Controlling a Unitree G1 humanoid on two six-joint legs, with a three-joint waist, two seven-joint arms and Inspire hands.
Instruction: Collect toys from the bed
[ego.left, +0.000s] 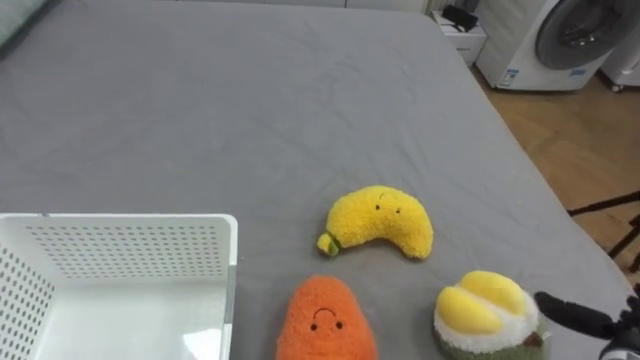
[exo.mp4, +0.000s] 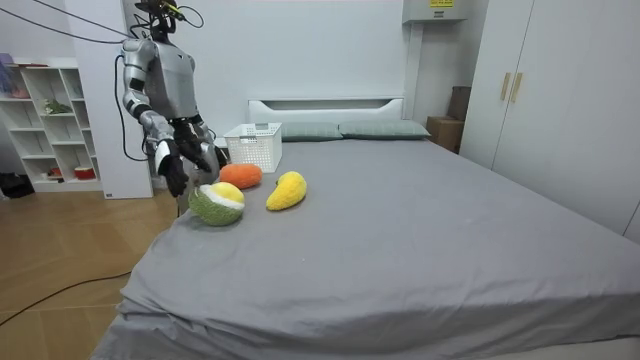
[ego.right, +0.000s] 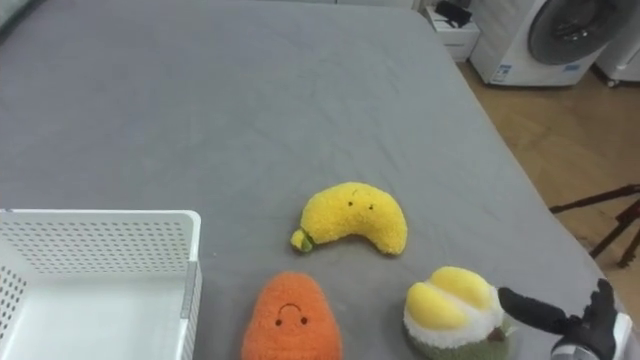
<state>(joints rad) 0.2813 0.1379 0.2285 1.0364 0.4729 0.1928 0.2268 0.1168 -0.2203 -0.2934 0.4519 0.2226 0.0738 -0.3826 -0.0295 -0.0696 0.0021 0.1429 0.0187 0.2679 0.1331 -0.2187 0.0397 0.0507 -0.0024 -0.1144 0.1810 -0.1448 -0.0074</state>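
While the robot stands at the edge of the grey bed (ego.right: 250, 100), its right hand (ego.right: 592, 328) reaches with straight, open fingers to the right side of a round green-and-yellow plush fruit (ego.right: 452, 312). An orange plush carrot (ego.right: 290, 318) and a yellow plush banana (ego.right: 355, 218) lie to that toy's left, near a white perforated plastic basket (ego.right: 100, 240).

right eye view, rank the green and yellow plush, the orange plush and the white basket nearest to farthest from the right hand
1. green and yellow plush: just left of the right hand, at the view's lower right.
2. orange plush: further left, bottom centre.
3. white basket: far left, beyond the orange plush.
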